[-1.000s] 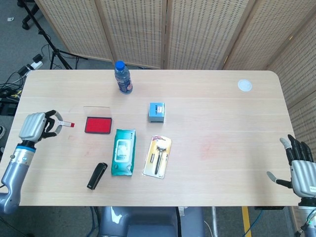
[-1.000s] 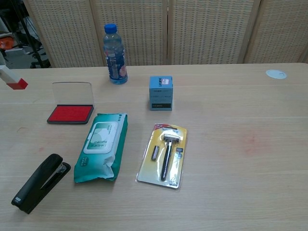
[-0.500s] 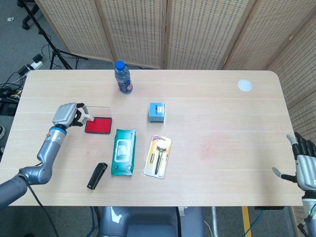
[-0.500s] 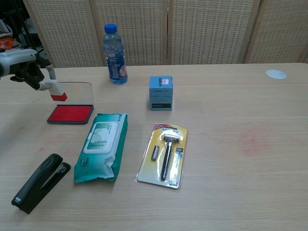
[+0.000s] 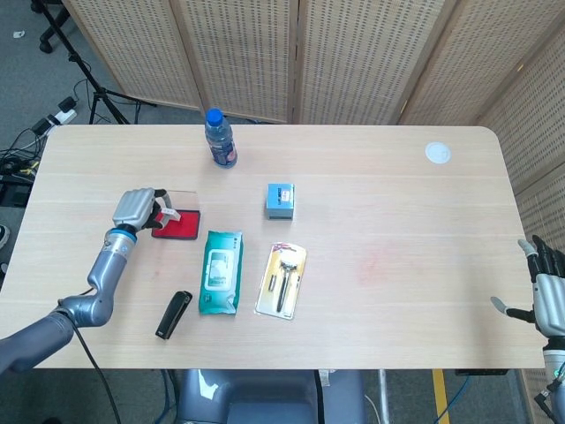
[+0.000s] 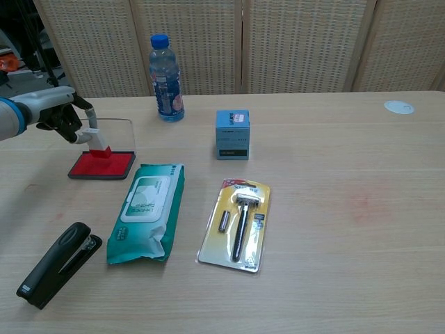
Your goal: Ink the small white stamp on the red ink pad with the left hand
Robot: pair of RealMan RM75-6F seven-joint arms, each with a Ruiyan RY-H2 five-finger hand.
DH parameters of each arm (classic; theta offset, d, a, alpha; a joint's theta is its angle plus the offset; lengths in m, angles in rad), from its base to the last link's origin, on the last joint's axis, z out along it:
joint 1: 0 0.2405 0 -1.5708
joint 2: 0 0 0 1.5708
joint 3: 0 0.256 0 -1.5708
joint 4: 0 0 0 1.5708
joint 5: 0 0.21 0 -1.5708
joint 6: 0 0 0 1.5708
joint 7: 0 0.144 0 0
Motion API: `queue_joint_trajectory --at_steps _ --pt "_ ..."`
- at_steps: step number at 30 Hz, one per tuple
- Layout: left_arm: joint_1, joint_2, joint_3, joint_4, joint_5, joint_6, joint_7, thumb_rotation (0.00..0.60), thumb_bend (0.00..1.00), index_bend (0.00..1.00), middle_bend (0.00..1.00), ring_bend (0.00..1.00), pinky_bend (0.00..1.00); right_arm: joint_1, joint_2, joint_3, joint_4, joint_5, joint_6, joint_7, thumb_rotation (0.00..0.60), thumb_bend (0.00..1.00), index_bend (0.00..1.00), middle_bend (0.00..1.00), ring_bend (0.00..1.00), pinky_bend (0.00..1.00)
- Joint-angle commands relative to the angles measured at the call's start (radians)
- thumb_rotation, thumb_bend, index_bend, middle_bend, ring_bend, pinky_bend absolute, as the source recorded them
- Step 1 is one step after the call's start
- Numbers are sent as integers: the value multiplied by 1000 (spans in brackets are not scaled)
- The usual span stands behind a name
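Note:
The red ink pad [image 5: 177, 225] [image 6: 103, 165] lies open on the table's left side, its clear lid [image 6: 111, 129] tipped back. My left hand [image 5: 137, 208] [image 6: 61, 115] holds the small white stamp [image 5: 166, 214] [image 6: 96, 141], whose red-edged base touches the pad's red surface in the chest view. My right hand [image 5: 549, 291] hangs off the table's right edge with its fingers spread and nothing in it.
A green wet-wipes pack [image 6: 146, 211] lies right of the pad, a black stapler [image 6: 57, 263] in front of it. A packaged razor [image 6: 238, 223], a small blue box [image 6: 232, 133], a water bottle [image 6: 166, 69] and a white disc [image 6: 399, 107] stand further right.
My left hand has carried the stamp rightward from the table's left edge and lowered it onto the ink pad. My right hand has drifted slightly outward and down.

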Motion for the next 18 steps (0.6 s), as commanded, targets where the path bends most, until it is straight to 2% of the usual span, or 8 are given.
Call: queue_joint_trajectory --at_steps 1,18 --pt "7 -3 11 -2 11 6 -6 600 439 597 973 1000 956 1 0 -1 0 -1 -1 1 600 105 0 0 0 0" --pt "-5 -53 23 62 3 -20 4 600 440 600 973 1000 956 -1 6 3 2 4 -1 15 600 103 0 0 0 0"
